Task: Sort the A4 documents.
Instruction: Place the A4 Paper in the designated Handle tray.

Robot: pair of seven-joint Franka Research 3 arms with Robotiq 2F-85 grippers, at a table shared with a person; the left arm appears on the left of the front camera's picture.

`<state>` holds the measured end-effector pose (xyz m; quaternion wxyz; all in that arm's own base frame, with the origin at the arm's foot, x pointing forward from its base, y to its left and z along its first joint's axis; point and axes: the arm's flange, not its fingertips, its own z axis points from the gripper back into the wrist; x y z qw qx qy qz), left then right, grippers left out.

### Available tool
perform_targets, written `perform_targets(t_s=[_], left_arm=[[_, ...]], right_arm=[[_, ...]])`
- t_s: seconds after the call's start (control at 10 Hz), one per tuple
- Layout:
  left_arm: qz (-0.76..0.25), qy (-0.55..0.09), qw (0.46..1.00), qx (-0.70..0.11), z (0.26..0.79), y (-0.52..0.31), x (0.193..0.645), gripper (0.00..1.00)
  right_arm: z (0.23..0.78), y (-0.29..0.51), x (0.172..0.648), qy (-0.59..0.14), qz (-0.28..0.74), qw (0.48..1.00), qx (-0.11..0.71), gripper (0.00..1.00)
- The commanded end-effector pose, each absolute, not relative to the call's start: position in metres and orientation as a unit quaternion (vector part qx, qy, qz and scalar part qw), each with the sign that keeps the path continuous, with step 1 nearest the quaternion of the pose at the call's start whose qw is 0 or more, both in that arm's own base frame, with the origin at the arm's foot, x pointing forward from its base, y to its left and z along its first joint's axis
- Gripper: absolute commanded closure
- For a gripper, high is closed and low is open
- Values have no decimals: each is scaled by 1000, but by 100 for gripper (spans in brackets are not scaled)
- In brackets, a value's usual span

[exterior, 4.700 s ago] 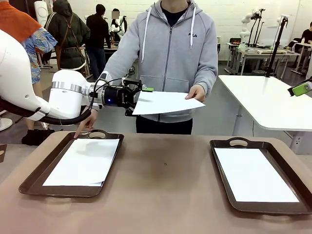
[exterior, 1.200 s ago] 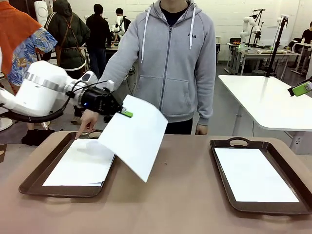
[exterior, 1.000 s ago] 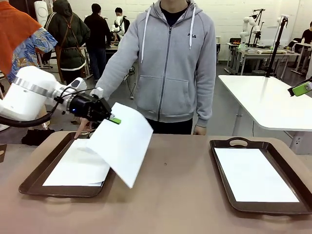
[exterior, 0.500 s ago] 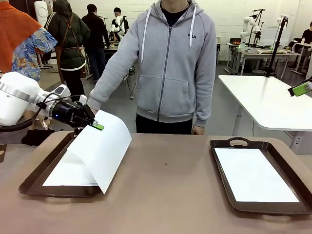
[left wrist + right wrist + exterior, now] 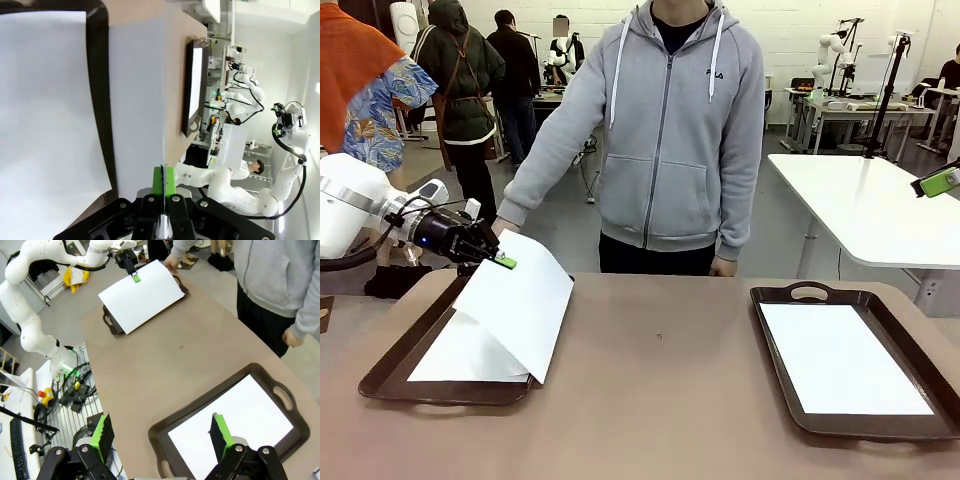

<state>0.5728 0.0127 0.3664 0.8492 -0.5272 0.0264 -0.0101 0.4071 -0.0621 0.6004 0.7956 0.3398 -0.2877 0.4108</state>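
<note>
My left gripper (image 5: 501,262) is shut on the top corner of a white A4 document (image 5: 518,305). That sheet hangs tilted, its lower edge down over the right side of the left brown tray (image 5: 382,377). Another document (image 5: 455,355) lies flat in this tray. In the left wrist view the green pads (image 5: 163,181) pinch the sheet's edge (image 5: 135,100). A further document (image 5: 842,358) lies in the right tray (image 5: 770,322). My right gripper (image 5: 162,435) hangs open and empty high above the right tray (image 5: 161,432).
A person in a grey hoodie stands at the far side. One hand (image 5: 503,227) reaches to the left tray's far end and the other (image 5: 723,266) hangs at the table's far edge. Bare brown tabletop (image 5: 660,390) lies between the trays.
My left gripper has carried the held sheet left and down, from above the table's middle to the left tray. The person's hand stays at the tray's far end. The right arm has not moved.
</note>
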Motion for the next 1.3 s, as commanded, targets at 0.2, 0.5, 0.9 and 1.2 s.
perform_targets(t_s=[0.2, 0.5, 0.9, 1.2], left_arm=[[-6, 72, 897, -435, 374, 18, 579, 99], [3, 111, 924, -367, 374, 22, 587, 99], [33, 83, 946, -312, 360, 29, 593, 99], [37, 76, 948, -306, 352, 36, 595, 99]], right_arm=[[601, -61, 406, -288, 413, 793, 343, 0], [601, -61, 406, -288, 413, 793, 343, 0], [601, -61, 406, -288, 413, 793, 343, 0], [601, -61, 406, -288, 413, 793, 343, 0]])
